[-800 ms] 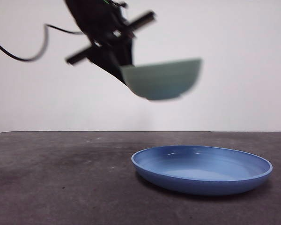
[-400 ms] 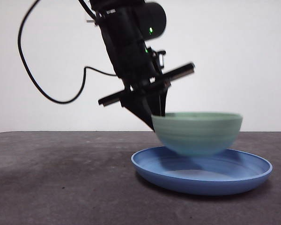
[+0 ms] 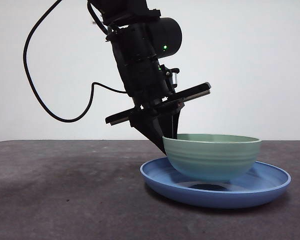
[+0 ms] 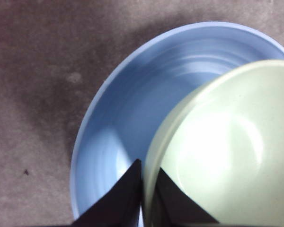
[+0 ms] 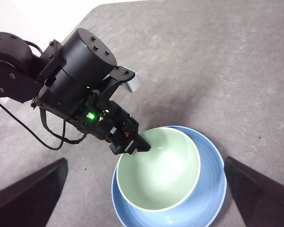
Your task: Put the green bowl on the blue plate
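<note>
Mint-green ridged round bowl [image 3: 212, 156]: inside the glossy blue shallow plate [image 3: 160, 179], base at or just above its floor; contact uncertain.
Left claw [image 4: 143, 189]: clenched on the bowl's near rim, one jaw inside, one outside.
Right claw [image 5: 142, 198]: spread, high above, idle.
Release axis: bowl hangs from the claw's side; the claw must let go, then lift clear upward.

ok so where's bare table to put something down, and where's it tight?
Bare table stretches from the blue plate out to the side the arm's cable hangs over; the right wrist view shows more bare surface beyond the plate. Crowded: the plate itself, filled by the green bowl with the left end effector clamped on its rim.
</note>
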Action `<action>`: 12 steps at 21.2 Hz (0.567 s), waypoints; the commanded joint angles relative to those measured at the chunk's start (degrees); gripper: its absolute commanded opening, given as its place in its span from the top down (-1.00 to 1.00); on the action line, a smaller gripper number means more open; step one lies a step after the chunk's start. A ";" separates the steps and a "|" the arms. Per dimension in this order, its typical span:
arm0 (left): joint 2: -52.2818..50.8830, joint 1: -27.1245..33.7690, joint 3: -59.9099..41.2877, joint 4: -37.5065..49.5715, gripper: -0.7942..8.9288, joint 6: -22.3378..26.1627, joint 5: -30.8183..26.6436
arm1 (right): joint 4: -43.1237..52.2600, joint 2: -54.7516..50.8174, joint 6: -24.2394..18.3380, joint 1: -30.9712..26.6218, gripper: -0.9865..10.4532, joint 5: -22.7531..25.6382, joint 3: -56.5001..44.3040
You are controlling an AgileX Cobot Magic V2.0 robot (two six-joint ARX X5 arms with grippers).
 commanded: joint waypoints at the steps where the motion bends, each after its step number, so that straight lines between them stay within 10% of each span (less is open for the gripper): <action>1: 1.38 -0.66 1.62 0.39 0.82 0.00 -0.11 | 0.37 0.24 -0.39 0.24 -0.22 -0.17 1.11; 12: 1.38 -0.59 3.19 -1.92 -0.05 -0.37 -0.04 | 0.37 0.22 -0.39 0.24 -0.22 -0.17 1.11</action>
